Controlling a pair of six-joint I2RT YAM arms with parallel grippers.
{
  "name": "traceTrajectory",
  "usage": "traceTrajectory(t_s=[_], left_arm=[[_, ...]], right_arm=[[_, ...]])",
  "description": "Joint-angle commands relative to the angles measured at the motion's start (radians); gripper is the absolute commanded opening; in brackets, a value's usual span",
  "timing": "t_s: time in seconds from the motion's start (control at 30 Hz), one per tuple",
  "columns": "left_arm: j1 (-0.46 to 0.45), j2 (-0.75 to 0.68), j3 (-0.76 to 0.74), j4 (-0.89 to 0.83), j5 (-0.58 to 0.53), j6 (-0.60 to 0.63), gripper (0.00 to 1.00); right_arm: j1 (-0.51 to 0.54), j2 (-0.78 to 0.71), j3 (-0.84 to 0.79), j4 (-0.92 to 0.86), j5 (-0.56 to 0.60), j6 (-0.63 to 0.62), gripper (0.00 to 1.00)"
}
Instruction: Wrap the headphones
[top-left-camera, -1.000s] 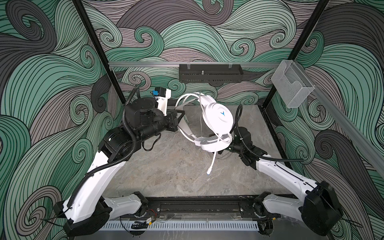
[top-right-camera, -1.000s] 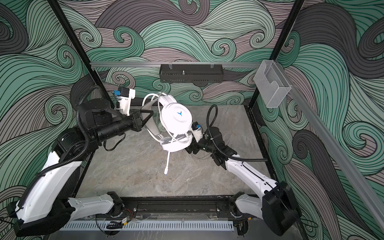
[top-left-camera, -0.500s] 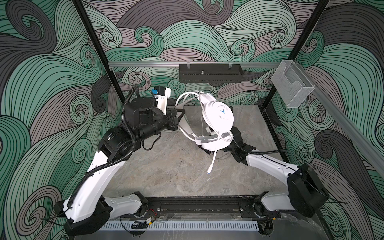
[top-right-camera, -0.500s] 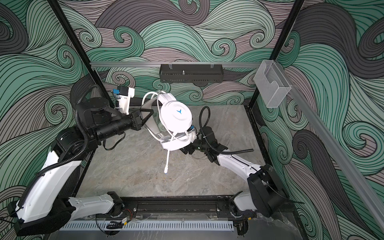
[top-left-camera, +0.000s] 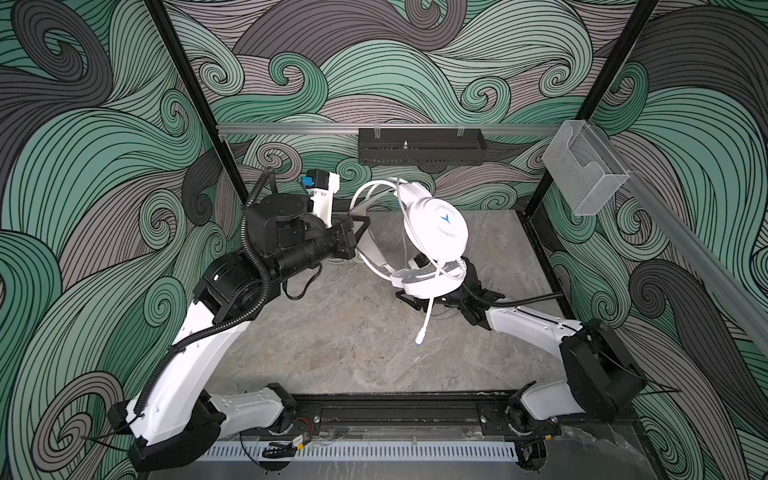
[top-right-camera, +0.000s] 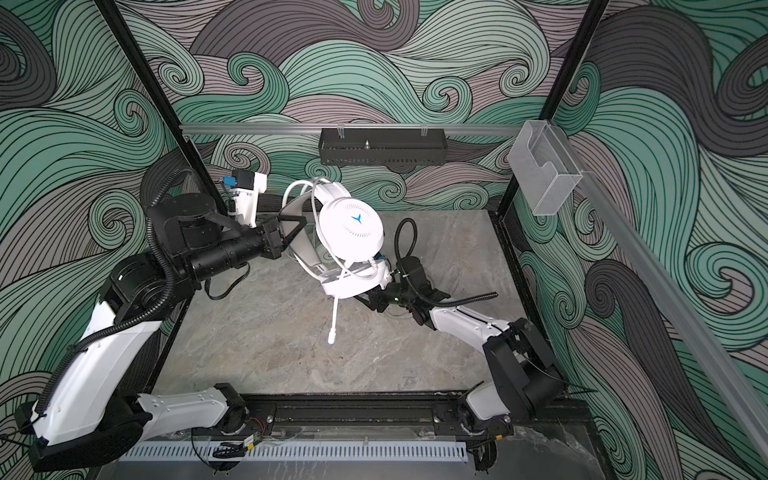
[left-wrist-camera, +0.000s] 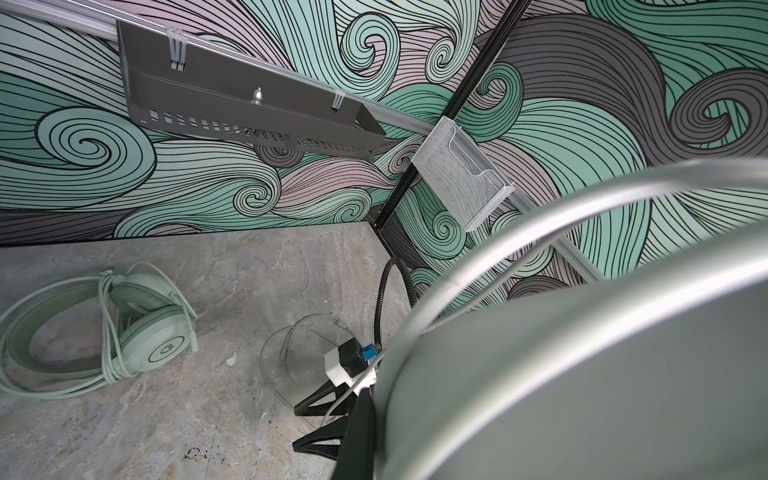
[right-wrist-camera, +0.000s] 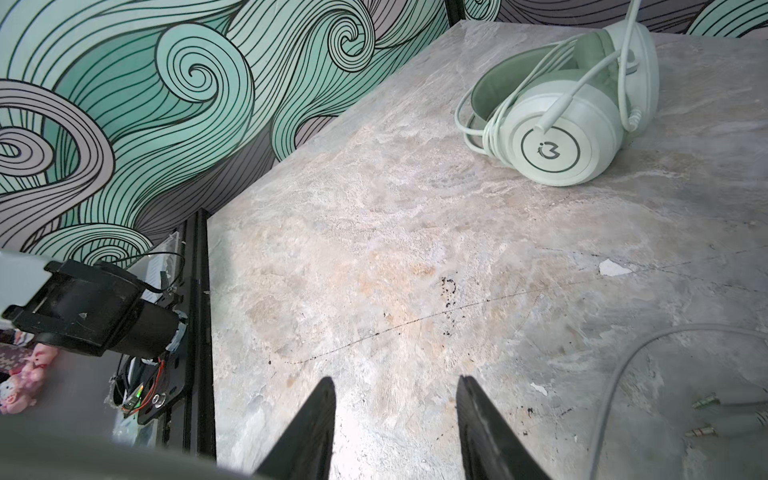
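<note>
Left gripper (top-left-camera: 360, 231) clamps white headset (top-left-camera: 436, 228); right gripper (right-wrist-camera: 395, 380) (empty, jaws apart) slid beneath it

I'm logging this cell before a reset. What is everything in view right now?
white headset: one, white with blue arrow, held above the table
mint headset: one, pale green, lying on the table, cable looped around it
jack plugs: two, on the table, on a loose pale cable
black tray: one, back rail
mesh holder: one, silver-grey wire, right rail
table: one, grey stone look
left gripper: shut on the white headset's headband
right gripper: open, empty, low over the table
</note>
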Motion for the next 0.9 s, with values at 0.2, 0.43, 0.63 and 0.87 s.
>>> traceTrajectory(t_s=[0.2, 0.43, 0.63, 0.87], left_arm=[[-0.001, -0.038, -0.015, 0.107, -0.024, -0.061, 0.0], [0.004, -0.063, -0.042, 0.088, -0.163, -0.096, 0.0], [0.013, -0.072, -0.107, 0.152, -0.27, -0.196, 0.0], [0.023, -0.021, -0.102, 0.181, -0.351, -0.246, 0.0]], right_arm=[[0.002, -0.059, -0.032, -0.055, 0.012, -0.046, 0.13], [0.003, -0.123, -0.024, -0.17, 0.084, -0.03, 0.0], [0.038, -0.27, -0.043, -0.322, 0.177, -0.047, 0.0], [0.149, -0.434, -0.051, -0.527, 0.305, -0.109, 0.0]])
